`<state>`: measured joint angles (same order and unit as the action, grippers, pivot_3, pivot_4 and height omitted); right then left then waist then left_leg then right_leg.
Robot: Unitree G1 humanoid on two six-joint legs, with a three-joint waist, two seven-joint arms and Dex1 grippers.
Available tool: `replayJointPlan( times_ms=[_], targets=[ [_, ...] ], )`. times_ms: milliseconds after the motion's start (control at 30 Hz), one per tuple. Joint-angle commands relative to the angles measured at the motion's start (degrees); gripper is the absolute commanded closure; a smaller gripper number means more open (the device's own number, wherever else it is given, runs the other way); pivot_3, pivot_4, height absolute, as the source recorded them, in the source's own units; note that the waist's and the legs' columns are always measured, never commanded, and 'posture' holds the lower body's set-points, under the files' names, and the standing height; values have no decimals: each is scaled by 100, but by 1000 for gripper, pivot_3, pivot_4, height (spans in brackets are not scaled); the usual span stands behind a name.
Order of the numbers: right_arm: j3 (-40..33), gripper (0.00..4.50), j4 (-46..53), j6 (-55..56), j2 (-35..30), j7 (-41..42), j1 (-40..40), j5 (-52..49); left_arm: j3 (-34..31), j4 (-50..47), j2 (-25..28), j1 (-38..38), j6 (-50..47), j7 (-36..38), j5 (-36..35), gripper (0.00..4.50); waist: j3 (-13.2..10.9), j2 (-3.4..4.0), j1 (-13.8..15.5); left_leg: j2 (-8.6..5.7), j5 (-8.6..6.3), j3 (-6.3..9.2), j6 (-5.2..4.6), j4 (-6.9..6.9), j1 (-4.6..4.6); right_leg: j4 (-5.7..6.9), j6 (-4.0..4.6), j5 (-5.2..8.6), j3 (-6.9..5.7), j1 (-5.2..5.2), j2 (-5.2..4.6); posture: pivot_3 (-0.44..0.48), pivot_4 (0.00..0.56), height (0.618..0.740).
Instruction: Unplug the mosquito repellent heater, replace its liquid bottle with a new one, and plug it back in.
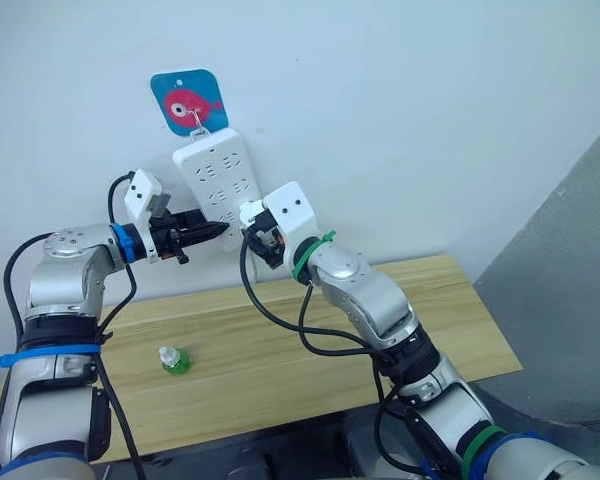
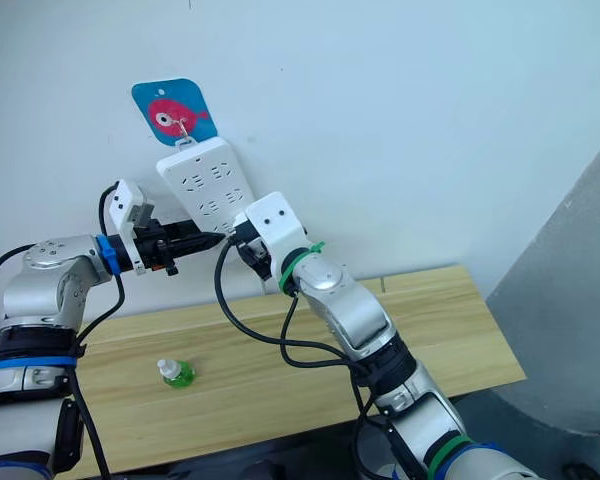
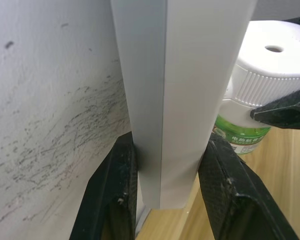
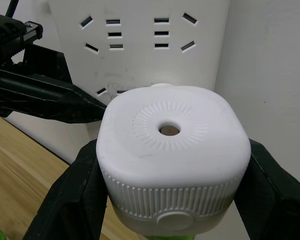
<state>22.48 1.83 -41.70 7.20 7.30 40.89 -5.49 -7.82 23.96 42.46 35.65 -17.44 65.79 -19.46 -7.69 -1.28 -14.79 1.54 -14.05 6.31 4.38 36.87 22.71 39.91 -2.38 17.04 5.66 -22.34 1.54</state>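
Note:
My right gripper [image 4: 173, 165] is shut on the mosquito repellent heater [image 4: 170, 131], a white rounded unit with a round vent hole. A green liquid bottle [image 3: 240, 137] hangs under it. The heater is held against the lower sockets of the white power strip [image 1: 216, 175] on the wall; its prongs are hidden. From the other side, my left gripper [image 3: 170, 145] is shut on the strip's left edge, one finger [image 3: 117, 195] by the wall and one on the strip's face. Another small green bottle [image 1: 174, 361] with a white cap stands on the wooden table [image 1: 400, 300].
The strip hangs from a hook on a blue card with a red fish [image 1: 188, 102]. Black cables [image 1: 280, 320] loop from my right wrist over the table. The table's right end borders a grey surface [image 1: 570, 300].

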Motion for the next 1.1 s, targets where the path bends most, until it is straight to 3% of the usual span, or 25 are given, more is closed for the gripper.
replayJointPlan(
  times_ms=[33, 333, 500, 667, 833, 967, 1100],
  targets=[
    [110, 1545, 977, -134, -113, 157, -136, 61, -47, 108, 78, 39, 352, -330, 259, 3171, 0, 0, 12, -1, 0, 1, 0, -1, 3, -3, 1, 1, -1, -1, -5, -269, 118, 740],
    [76, 1545, 2317, -1002, -648, 406, -561, -47, 34, 212, 9, 54, 531, -526, 272, 3171, -3, 6, 9, -3, 3, -1, -1, 5, -8, 5, -21, 14, 0, 5, -1, -281, 122, 740],
    [-446, 1545, 2789, -1258, -891, 586, -818, -334, -214, -32, 52, -205, 407, -393, -49, 3171, -6, 10, 10, -1, 2, -3, 0, 2, -5, 3, -23, 15, 3, 3, 2, -281, 118, 740],
    [-1018, 1545, 2955, -1279, -981, 675, -942, -598, -403, -271, 227, -702, 769, -346, -46, 1595, -7, 13, -60, 2, 2, -2, 0, -8, -6, 4, -19, 17, 1, -2, 1, -256, 92, 740],
    [-1598, 1545, 3175, -1239, -1136, 848, -1051, -980, -1109, -995, 300, -1495, 862, -776, -263, 24, -4, 10, -71, 4, 2, 1, 0, -11, 2, 5, 17, 7, -4, -8, -27, -210, 73, 740],
    [-2155, 1545, 3283, -1203, -1138, 1010, -1126, -1483, -1925, -2164, 268, -2533, 1087, -1038, -439, 0, -3, 9, -37, 12, 2, -6, 0, -16, 2, 3, 18, 8, 2, -11, -39, -153, 73, 740],
    [-2673, 1545, 3314, -1289, -1037, 1040, -1176, -2033, -2141, -3828, 33, -3754, 655, -1172, -818, 0, -4, 12, 146, 11, 2, -7, 0, -16, 0, 3, 13, 13, 2, -7, -45, -117, 81, 740]
  ],
)
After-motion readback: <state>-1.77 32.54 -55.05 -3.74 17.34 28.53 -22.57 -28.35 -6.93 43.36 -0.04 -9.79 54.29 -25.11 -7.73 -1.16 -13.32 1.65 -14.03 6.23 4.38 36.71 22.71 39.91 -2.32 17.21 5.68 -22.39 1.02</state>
